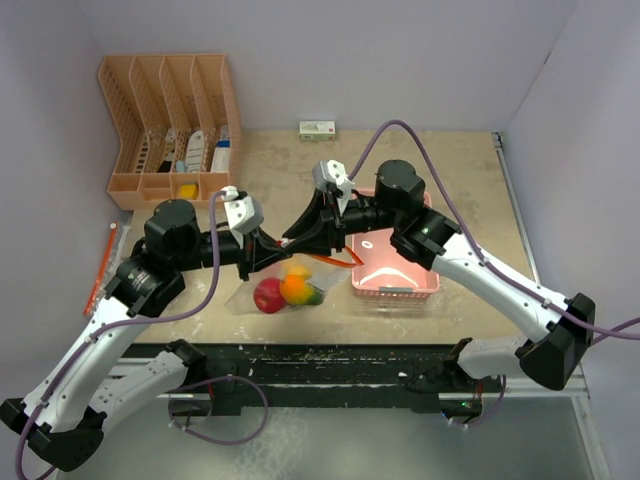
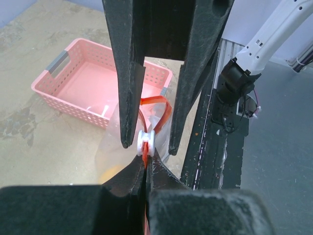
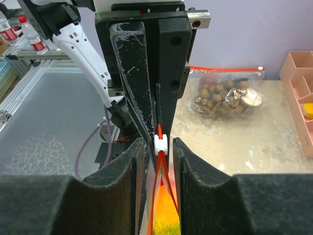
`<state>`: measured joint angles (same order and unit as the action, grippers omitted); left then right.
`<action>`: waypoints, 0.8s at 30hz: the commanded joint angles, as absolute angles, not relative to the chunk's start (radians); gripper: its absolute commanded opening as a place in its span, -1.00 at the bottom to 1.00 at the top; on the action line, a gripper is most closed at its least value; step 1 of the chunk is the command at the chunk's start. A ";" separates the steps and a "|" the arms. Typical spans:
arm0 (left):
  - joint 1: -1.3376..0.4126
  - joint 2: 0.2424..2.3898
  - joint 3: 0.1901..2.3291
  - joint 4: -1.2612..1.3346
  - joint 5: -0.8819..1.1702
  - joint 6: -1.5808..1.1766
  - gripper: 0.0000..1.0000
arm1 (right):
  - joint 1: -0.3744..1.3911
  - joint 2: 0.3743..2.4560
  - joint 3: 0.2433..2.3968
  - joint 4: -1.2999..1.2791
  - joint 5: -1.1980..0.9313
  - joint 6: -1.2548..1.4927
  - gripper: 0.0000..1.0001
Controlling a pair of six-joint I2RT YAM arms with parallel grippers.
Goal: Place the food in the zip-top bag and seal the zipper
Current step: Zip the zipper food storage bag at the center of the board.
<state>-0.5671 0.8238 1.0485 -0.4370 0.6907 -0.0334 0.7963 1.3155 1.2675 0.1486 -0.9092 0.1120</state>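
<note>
Arms: both reach in over the near middle of the worktop, wrists bent inward, grippers tip to tip above the bag.
Left gripper: pressed together on the bag's orange zipper, just beside the slider.
Right gripper: narrowly spread, one finger on each side of the white slider, with a slim gap on both sides.
Bag: clear; top edge lifted between the grippers, body hanging above the worktop close to its near edge. The zipper tracks part on the right gripper's side of the slider.
Food: apple, mango and lemon bunched together inside the bag.
Second bag: leans upright against the side wall beside the organizer, tan balls inside.
Basket: pink, just right of the bag, set back from the near edge.
</note>
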 commanded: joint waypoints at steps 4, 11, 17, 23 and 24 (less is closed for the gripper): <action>-0.568 0.823 1.048 -0.371 0.688 -0.046 -1.00 | 0.798 1.336 1.303 0.175 -0.934 0.136 -0.48; -0.567 0.824 1.048 -0.378 0.689 -0.043 -1.00 | 0.798 1.319 1.305 0.176 -0.928 0.137 -0.73; -0.568 0.819 1.052 -0.379 0.675 -0.043 -1.00 | 0.798 1.311 1.303 0.156 -0.937 0.136 -1.00; -0.568 0.793 1.106 -0.435 0.594 -0.024 -1.00 | 0.796 1.270 1.264 0.068 -0.912 0.094 -1.00; -0.568 0.787 1.119 -0.444 0.584 -0.018 -1.00 | 0.795 1.264 1.260 0.054 -0.903 0.083 -1.00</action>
<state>-0.5694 0.8242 1.0462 -0.4469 0.6498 -0.0399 0.7963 1.3304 1.2675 0.1081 -0.9058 0.1211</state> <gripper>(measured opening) 0.004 0.135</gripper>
